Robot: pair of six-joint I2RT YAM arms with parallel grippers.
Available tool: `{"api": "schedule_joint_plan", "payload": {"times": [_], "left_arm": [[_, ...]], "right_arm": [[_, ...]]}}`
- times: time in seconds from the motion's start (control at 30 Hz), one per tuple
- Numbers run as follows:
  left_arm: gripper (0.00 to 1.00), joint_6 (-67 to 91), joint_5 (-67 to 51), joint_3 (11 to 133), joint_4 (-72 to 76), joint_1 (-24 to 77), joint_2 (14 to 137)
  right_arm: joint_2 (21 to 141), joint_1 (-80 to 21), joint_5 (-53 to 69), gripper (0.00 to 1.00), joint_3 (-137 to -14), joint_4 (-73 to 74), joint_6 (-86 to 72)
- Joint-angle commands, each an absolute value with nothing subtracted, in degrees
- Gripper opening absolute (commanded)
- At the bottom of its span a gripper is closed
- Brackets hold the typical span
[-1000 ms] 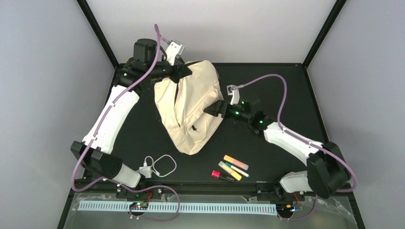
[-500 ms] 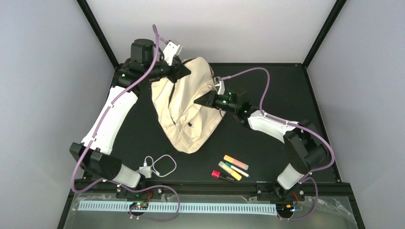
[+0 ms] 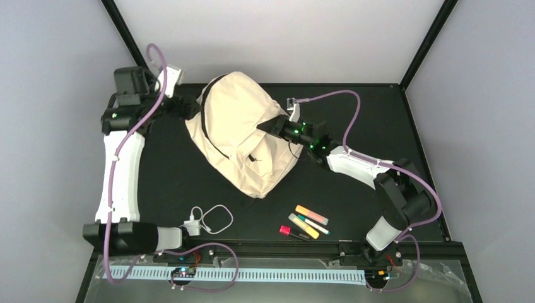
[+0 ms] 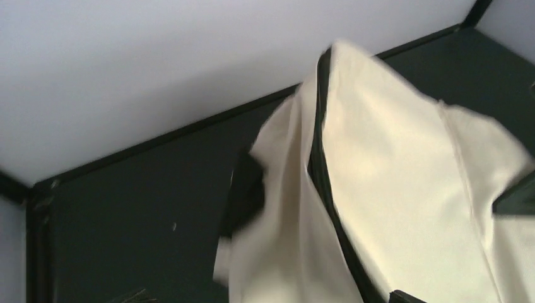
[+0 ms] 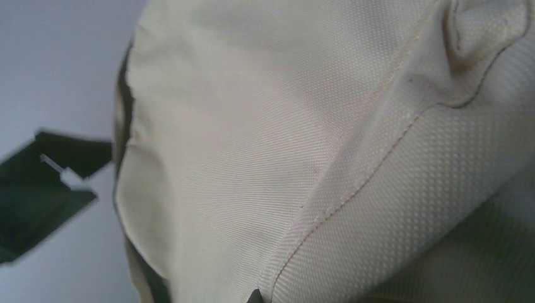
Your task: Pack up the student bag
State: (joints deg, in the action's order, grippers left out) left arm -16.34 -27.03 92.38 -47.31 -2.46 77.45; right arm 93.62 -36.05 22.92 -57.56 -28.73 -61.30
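Packing looks barely started: the student bag (image 3: 243,142) stands upper centre on the tabletop (image 3: 164,177), right hand (image 3: 268,125) clenched on its cloth, left hand (image 3: 188,107) released beside it, markers (image 3: 306,222) and cable (image 3: 211,219) still outside.

Bag (image 3: 243,142) mid-table btwn L gripper (image 3: 189,108), R gripper (image 3: 268,125); cable (image 3: 211,219), markers (image 3: 306,222) in front.

A black tabletop (image 3: 158,183) sits between pale grey walls (image 3: 284,38). Near its front edge, left of centre, lies a loosely coiled white cable (image 3: 214,219) with a small white plug (image 3: 192,223) at one end. Further right, clustered close together, lie an orange highlighter (image 3: 311,214), a yellow highlighter (image 3: 307,229), a thin white pen (image 3: 318,227) and a red-capped marker (image 3: 287,231).
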Motion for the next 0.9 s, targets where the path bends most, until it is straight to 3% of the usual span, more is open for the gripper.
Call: {"api": "schedule_joint_plan", "payload": {"times": [0.0, 0.1, 0.23, 0.47, 0.7, 0.73, 0.87], "left_arm": [[0.99, -20.9, -29.4, 83.5, -55.2, -6.6, 70.2], [0.99, -21.2, -30.7, 79.1, -56.3, -8.7, 65.9], [0.99, -19.7, -42.4, 70.6, -54.4, -10.1, 62.8], [0.99, 2.6, -58.6, 54.8, -21.7, -9.3, 67.2], [0.97, 2.5, -55.3, 54.0, -12.8, -2.0, 72.9], [0.91, 1.4, -55.4, 54.8, -13.3, -2.0, 74.9], [0.44, 1.3, -58.8, 55.8, -13.2, -1.7, 75.4]], "right_arm": [[93.6, -36.5, 17.0, 0.01, -62.5, -37.6, -62.8], [94.0, -37.0, 14.8, 0.01, -64.3, -36.4, -61.9], [94.8, -37.4, 13.5, 0.01, -66.8, -36.5, -61.5], [95.8, -38.8, 13.7, 0.01, -69.7, -34.5, -59.6], [95.3, -39.0, 14.8, 0.01, -70.5, -34.1, -58.8], [95.0, -39.1, 14.8, 0.01, -70.4, -34.0, -58.7], [93.9, -39.2, 15.0, 0.01, -70.1, -32.6, -57.8]]}}
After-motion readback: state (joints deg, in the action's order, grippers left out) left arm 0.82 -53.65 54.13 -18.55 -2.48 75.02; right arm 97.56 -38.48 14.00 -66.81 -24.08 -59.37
